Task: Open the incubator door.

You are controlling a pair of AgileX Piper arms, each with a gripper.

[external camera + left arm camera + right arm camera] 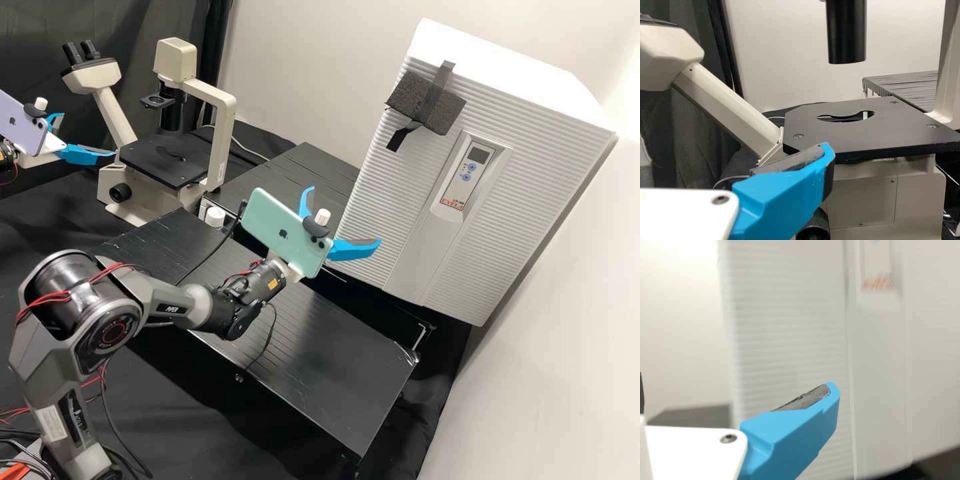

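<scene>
"Nearest?"
"Right gripper (pixel 344 217), one, jaws spread, empty, near the incubator (pixel 507 61)."
"Next?"
"Left gripper (pixel 89 135), one, jaws likewise spread, empty, well apart from the incubator."
"Beyond?"
"Door (pixel 393 207), one, shut, on the incubator's ridged front."

Seeing pale, plain walls (pixel 300 60) at the back and along the right in the high view, with a dark curtain (pixel 133 23) hanging at the left. Finding a black counter (pixel 333 360) with a grooved top standing over black cloth (pixel 220 427), and catching bright light on the wall in the right wrist view.
</scene>
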